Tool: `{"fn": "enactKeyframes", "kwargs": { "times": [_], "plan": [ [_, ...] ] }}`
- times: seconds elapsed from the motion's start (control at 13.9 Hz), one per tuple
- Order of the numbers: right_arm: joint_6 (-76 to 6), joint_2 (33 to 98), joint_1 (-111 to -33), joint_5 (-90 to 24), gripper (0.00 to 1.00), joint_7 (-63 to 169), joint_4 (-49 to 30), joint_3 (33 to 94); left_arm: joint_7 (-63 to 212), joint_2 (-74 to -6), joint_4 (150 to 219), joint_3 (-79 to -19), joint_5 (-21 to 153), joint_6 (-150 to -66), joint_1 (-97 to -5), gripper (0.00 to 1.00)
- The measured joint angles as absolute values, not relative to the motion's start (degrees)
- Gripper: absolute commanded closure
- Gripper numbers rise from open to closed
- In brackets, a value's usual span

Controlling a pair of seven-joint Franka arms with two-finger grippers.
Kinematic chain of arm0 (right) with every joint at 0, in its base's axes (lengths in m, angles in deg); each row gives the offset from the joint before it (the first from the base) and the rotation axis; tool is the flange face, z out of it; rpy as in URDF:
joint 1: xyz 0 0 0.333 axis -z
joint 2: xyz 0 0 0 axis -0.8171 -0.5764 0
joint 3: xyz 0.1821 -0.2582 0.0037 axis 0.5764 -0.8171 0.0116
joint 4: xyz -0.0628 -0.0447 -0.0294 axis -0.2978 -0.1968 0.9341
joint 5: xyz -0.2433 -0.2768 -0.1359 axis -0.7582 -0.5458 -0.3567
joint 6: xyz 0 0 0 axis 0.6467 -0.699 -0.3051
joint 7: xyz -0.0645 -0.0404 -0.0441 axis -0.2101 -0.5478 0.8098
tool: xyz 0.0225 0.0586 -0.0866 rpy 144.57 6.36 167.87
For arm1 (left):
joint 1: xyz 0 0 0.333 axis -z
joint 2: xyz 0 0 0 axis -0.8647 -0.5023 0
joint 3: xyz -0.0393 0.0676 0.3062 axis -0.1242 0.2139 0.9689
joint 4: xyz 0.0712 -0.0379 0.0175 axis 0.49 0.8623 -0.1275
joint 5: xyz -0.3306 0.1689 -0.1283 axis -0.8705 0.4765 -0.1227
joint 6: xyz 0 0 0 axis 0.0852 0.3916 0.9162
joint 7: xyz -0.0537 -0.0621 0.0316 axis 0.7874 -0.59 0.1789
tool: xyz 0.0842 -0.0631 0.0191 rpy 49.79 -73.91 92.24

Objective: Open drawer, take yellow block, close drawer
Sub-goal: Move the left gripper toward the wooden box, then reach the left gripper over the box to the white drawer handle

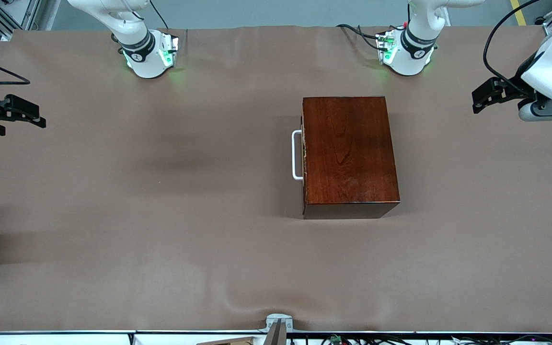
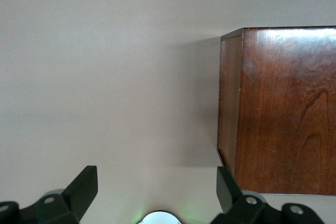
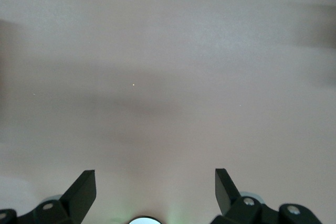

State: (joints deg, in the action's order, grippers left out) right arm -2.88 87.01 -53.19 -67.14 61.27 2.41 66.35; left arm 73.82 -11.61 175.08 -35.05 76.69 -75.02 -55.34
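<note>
The glossy reddish-brown wooden box (image 1: pixel 348 153) stands on the table nearer the left arm's end. Its drawer (image 1: pixel 303 160) is pushed in flush, and the white U-shaped handle (image 1: pixel 297 155) faces the right arm's end. The yellow block is hidden. My left gripper (image 1: pixel 478 99) hangs open and empty over the table at the left arm's end; the left wrist view shows the left gripper (image 2: pixel 157 182) with a corner of the box (image 2: pixel 283 108) off to one side. My right gripper (image 1: pixel 36 115) hangs open and empty at the right arm's end, and in the right wrist view the right gripper (image 3: pixel 156 182) has only bare cloth under it.
A brown cloth (image 1: pixel 161 215) covers the whole table, with slight wrinkles near the front edge. The two arm bases (image 1: pixel 149 52) (image 1: pixel 408 50) stand along the edge farthest from the front camera. A small grey mount (image 1: pixel 278 325) sits at the front edge.
</note>
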Motion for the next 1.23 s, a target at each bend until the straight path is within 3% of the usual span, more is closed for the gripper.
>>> {"fn": "enactKeyframes", "kwargs": {
  "times": [0.72, 1.01, 1.23],
  "plan": [
    [-3.0, 86.5, -53.2, -67.1, 0.0, 61.3, 2.6, 66.3, 73.8, -11.7, 174.9, -35.6, 73.7, -75.0, -55.2, 0.0],
    [-3.1, 86.4, -53.1, -66.0, 0.0, 61.3, 2.9, 66.3, 67.1, -15.0, 174.4, -42.8, 73.3, -75.2, -54.3, 0.0],
    [-3.1, 86.4, -53.0, -65.8, 0.0, 61.3, 3.0, 66.2, 55.8, -21.4, 168.8, -50.8, 73.3, -75.8, -53.1, 0.0]
  ]
}}
